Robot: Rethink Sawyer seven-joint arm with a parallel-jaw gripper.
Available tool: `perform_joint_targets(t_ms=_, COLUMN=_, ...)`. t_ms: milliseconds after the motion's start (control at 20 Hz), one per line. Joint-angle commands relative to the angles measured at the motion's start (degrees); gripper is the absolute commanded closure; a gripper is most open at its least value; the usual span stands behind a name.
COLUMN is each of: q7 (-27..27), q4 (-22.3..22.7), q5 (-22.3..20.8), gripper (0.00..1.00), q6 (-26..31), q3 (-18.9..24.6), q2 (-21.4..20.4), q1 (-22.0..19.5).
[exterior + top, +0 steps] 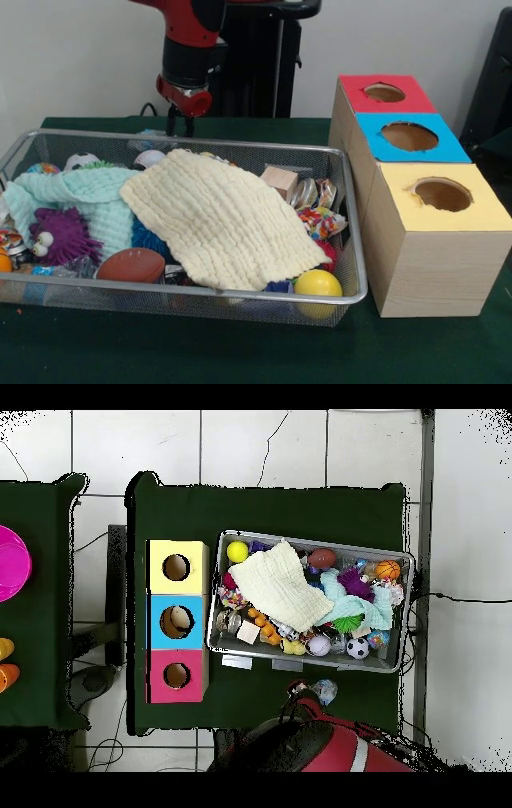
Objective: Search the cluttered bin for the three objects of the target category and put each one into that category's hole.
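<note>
The silver wire-mesh bin (240, 149) (300, 666) is full of toys. A cream cloth (216, 216) (280, 584) lies over its middle and a mint cloth (80, 196) (352, 609) lies beside it. Around them I see a yellow ball (318, 282) (237, 551), a brown football (132, 264), a purple spiky toy (60, 236), a wooden block (280, 180) (248, 632) and a soccer ball (357, 648). My gripper (181, 126) hangs just behind the bin's far rim, outside the bin and holding nothing I can see. The cloths hide more items.
Three wooden boxes stand in a row beside the bin, each with a round hole on top: red (384, 92) (177, 675), blue (408, 136) (177, 622) and yellow (440, 194) (177, 567). A small bluish object (323, 689) lies on the green table between the bin and my base.
</note>
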Motion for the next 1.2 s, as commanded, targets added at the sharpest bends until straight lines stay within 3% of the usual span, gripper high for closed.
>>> perform_joint_targets(t_ms=50, q7=2.2, q4=-6.6, q5=4.3, gripper=0.00, q6=10.7, q3=2.4, q2=-1.1, q1=0.7)
perform_joint_targets(t_ms=400, q7=1.7, q4=-6.1, q5=3.0, gripper=0.00, q6=14.8, q3=3.3, q2=-4.1, q1=-0.9)
perform_joint_targets(t_ms=800, q7=2.1, q4=-7.4, q5=1.9, gripper=0.00, q6=14.6, q3=2.5, q2=-3.6, q1=-1.0)
perform_joint_targets(t_ms=1200, q7=2.9, q4=-8.5, q5=1.4, gripper=0.00, q6=10.5, q3=0.0, q2=-1.3, q1=-0.2)
